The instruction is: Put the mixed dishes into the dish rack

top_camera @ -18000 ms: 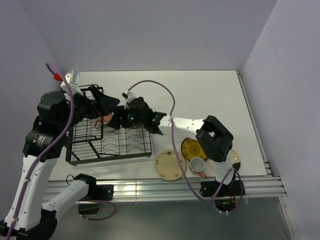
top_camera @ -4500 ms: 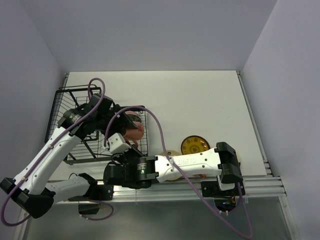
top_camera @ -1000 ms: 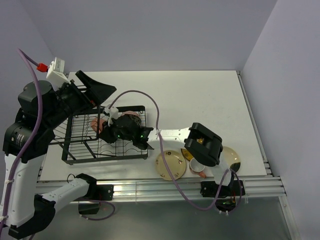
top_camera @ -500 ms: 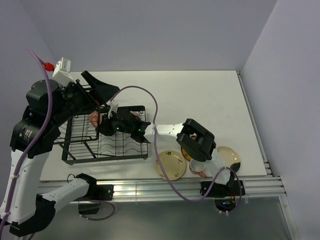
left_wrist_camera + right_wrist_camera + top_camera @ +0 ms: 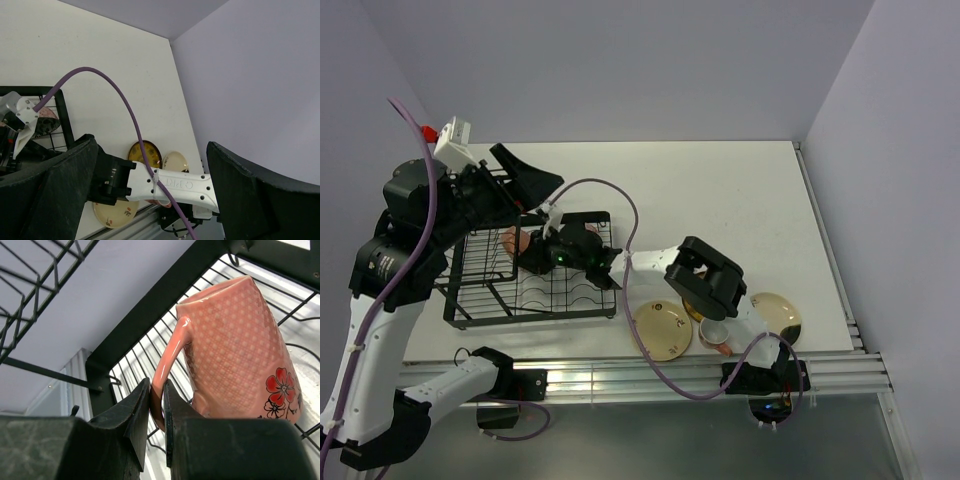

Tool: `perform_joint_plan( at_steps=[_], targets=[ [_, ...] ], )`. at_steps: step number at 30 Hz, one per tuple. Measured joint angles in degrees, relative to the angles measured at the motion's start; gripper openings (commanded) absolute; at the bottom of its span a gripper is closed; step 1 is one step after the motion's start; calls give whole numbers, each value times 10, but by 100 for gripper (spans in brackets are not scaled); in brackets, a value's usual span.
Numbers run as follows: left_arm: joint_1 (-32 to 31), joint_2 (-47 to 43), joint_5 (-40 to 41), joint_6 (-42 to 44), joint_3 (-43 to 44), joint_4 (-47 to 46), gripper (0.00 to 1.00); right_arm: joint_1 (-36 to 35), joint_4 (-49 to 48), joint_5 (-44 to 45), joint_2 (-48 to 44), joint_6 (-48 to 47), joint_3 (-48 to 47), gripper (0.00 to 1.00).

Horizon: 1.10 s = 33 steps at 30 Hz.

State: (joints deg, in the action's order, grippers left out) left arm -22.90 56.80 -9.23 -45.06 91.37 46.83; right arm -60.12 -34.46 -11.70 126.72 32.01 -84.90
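Note:
My right gripper (image 5: pixel 157 402) is shut on the handle of a pinkish-orange mug (image 5: pixel 240 350) with a red flower, held inside the black wire dish rack (image 5: pixel 150 305). From above, that mug (image 5: pixel 514 240) sits at the rack's (image 5: pixel 480 318) left part with the right gripper (image 5: pixel 534 252) beside it. A dark patterned bowl (image 5: pixel 582 232) rests in the rack's far right corner. My left gripper (image 5: pixel 525 188) hangs open above the rack, holding nothing. A cream plate (image 5: pixel 661 331), a second mug (image 5: pixel 717 336) and another cream plate (image 5: pixel 776 314) lie near the front edge. The yellow plate (image 5: pixel 145 152) shows in the left wrist view.
The right arm's white link (image 5: pixel 650 265) stretches across the table from the right toward the rack, with a purple cable (image 5: pixel 620 200) looping over it. The table's front edge and aluminium rail (image 5: pixel 620 375) run just in front of the loose dishes.
The right arm's elbow has swung left while its gripper keeps the mug in the rack's left part. The left arm has risen a little, still open.

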Motion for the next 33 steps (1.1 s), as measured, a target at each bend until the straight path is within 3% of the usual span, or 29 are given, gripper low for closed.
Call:
perform_joint_plan(
  at_steps=[10,21,33],
  targets=[
    [0,-11,-2,0,-6,-8,97,0,-86,-1,-5,17,64,0],
    [0,-22,-11,-3,-13,-10,97,-10,-98,23,-34,14,123,0],
    [0,-43,-16,-13,-24,-11,97,-21,-32,81,-41,-2,128,23]
  ],
)
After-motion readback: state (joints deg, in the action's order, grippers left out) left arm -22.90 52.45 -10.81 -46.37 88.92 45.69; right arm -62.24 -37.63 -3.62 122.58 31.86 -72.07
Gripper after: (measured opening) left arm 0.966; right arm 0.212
